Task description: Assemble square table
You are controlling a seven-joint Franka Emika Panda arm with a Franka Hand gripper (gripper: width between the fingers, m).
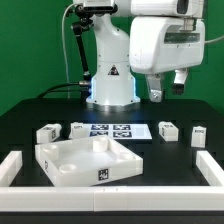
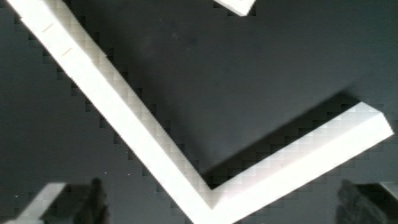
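Observation:
The white square tabletop point(image 1: 80, 158) lies on the black table at the front left of the exterior view, rim up, with a tag on its front wall. Two small white legs point(image 1: 46, 132) point(image 1: 77, 129) stand behind it. Two more legs point(image 1: 168, 131) point(image 1: 198, 134) stand on the exterior view's right. My gripper point(image 1: 168, 90) hangs open high above the front right corner of the white fence and touches nothing. In the wrist view my dark fingertips point(image 2: 63, 205) stand wide apart with nothing held between them, and only a corner of the tabletop and no legs can be made out.
The marker board point(image 1: 110, 130) lies flat between the two pairs of legs, in front of the robot's base point(image 1: 110, 80). Long white fence bars point(image 1: 212, 170) border the table on the left, right and front. A corner of that fence point(image 2: 199, 180) lies far below my gripper point(image 2: 214, 210).

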